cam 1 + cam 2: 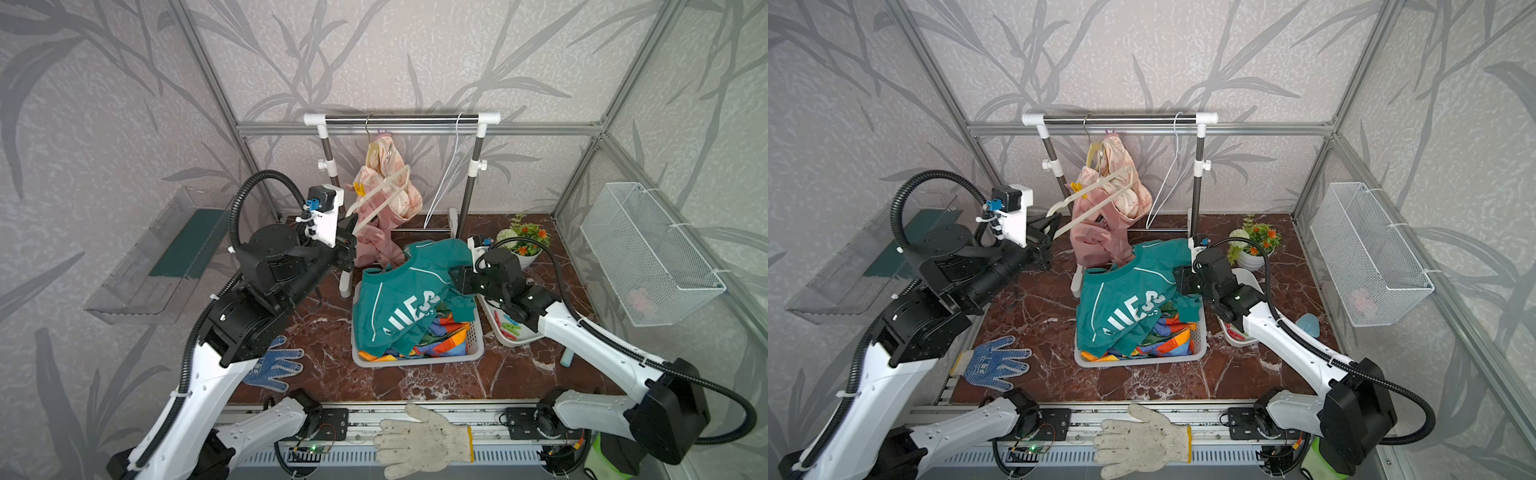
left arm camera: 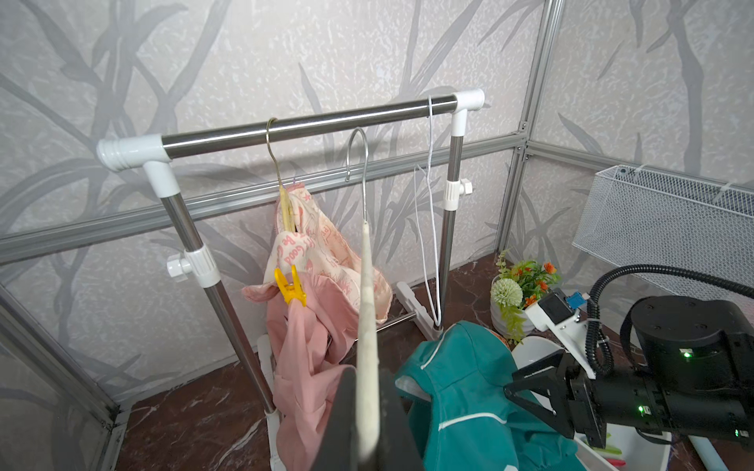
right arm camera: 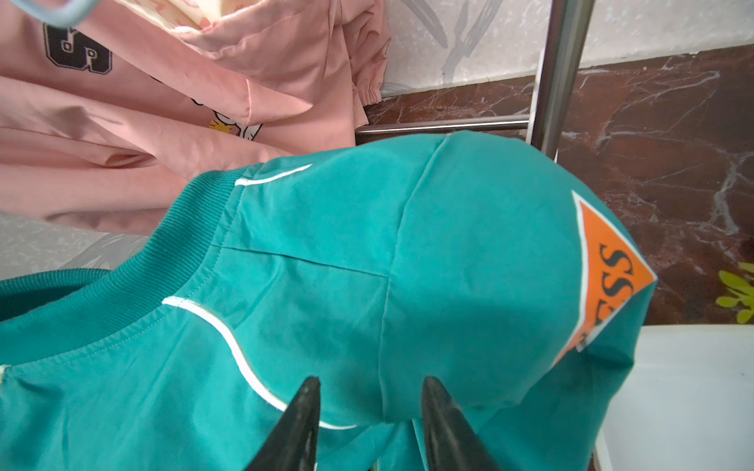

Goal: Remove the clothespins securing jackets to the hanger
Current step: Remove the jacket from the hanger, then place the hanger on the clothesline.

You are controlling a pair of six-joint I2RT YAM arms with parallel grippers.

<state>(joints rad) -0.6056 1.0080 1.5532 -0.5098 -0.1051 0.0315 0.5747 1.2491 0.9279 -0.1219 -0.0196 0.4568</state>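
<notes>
In the right wrist view, the right gripper [image 3: 369, 424] stood with its pointed black jaws partly apart, holding nothing, tips just over the teal jacket [image 3: 367, 261], a smooth woven cloth with ribbed collar and white piping. That jacket lay heaped over the patchwork jacket [image 1: 440, 345] in the grey plastic basket [image 1: 419, 359]. Beside it a white tray [image 1: 515, 338] held loose clothespins [image 1: 509, 326].

Farther back, the left gripper [image 2: 367, 407] was clamped shut on a bare cream hanger [image 2: 367, 293], slim and matte with a steel hook clear of the rail [image 2: 310, 124].

Beyond that, the pink jacket [image 2: 310, 359], soft with a cream printed lining, hung from a tan hanger, pinned by a yellow and a purple clothespin [image 2: 289, 287], small hard plastic spring pegs.

The step in hand seemed to be putting the freed hanger away, then freeing those last pegs. It would go best by squeezing each peg's splayed tail ends squarely and pulling along the cloth, with the hanger steadied, since the limp fabric could drag and swing.
</notes>
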